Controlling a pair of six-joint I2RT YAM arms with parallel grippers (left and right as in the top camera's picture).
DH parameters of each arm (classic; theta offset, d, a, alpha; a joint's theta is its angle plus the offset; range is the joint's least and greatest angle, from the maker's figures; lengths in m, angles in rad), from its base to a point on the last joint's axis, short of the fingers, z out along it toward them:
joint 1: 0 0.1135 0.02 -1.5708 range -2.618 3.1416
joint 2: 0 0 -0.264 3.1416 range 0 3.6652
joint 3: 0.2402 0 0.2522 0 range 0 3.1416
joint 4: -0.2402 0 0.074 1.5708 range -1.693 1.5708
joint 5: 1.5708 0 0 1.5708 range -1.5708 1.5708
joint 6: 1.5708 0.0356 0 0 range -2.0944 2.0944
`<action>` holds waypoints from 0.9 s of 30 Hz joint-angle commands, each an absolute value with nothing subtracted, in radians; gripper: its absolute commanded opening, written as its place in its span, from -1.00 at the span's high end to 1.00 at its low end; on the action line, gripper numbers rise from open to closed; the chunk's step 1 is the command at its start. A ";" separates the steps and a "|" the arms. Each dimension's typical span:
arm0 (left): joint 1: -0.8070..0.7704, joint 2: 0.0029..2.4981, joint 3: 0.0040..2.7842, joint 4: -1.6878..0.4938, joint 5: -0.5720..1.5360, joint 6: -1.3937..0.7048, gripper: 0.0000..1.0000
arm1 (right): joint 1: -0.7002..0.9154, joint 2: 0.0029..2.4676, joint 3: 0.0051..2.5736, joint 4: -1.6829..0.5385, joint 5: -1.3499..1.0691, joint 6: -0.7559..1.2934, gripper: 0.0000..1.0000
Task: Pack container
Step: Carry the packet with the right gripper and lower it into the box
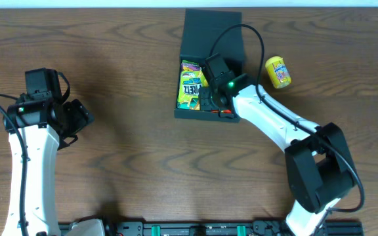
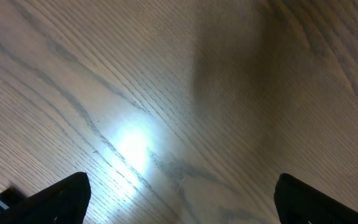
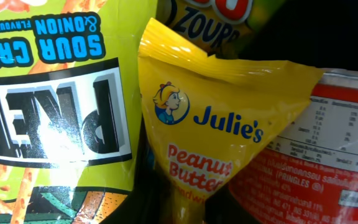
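- The dark teal-black matte square container [image 1: 195, 116] sits on the brown wood-grain table [image 1: 130, 78], at the middle of the far edge. Its flat hinged lid [image 1: 212, 29] is open and lies toward that edge.
- A lime-green foil snack bag [image 1: 190, 85] printed "Sour Cream & Onion" lies along the container's left side.
- The right gripper [image 1: 211, 99] reaches down inside the container, beside the bag. It is only slightly open.
- The right wrist view shows a yellow "Julie's" peanut butter packet [image 3: 216, 124] between the green bag and a small red cylindrical can [image 3: 316, 155], overlapping both.
- A small yellow cylindrical canister [image 1: 277, 71] lies on its side on the table just right of the container, near the far edge.
- The left gripper [image 1: 83, 118] hangs over bare wood towards the left edge, well apart from the container. Its dark fingers [image 2: 61, 198] are spread wide and hold nothing.
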State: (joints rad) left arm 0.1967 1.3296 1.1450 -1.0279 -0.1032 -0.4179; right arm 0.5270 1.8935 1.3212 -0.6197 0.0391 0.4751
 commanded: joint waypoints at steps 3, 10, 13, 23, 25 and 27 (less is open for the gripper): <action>0.202 1.340 1.148 -1.032 -0.096 -0.411 -0.90 | 0.530 1.885 1.329 -0.629 0.085 0.486 0.56; 0.202 1.340 1.148 -1.032 -0.096 -0.411 -0.90 | 0.531 1.744 1.329 -0.663 0.079 0.474 0.41; 0.202 1.340 1.148 -1.032 -0.096 -0.411 -0.91 | 0.532 1.712 1.329 -0.678 0.078 0.474 0.88; 0.202 1.340 1.148 -1.032 -0.096 -0.411 -0.91 | 0.533 1.791 1.327 -0.674 0.080 0.474 0.97; 0.202 1.340 1.148 -1.032 -0.096 -0.411 -0.90 | 0.534 1.821 1.327 -0.661 0.080 0.474 0.97; 0.202 1.340 1.148 -1.032 -0.096 -0.411 -0.90 | 0.535 1.849 1.327 -0.649 0.079 0.474 0.97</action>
State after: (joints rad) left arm 0.1967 1.3296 1.1450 -1.0283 -0.1032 -0.4179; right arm 0.5289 1.8133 1.3212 -0.6552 0.0681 0.4713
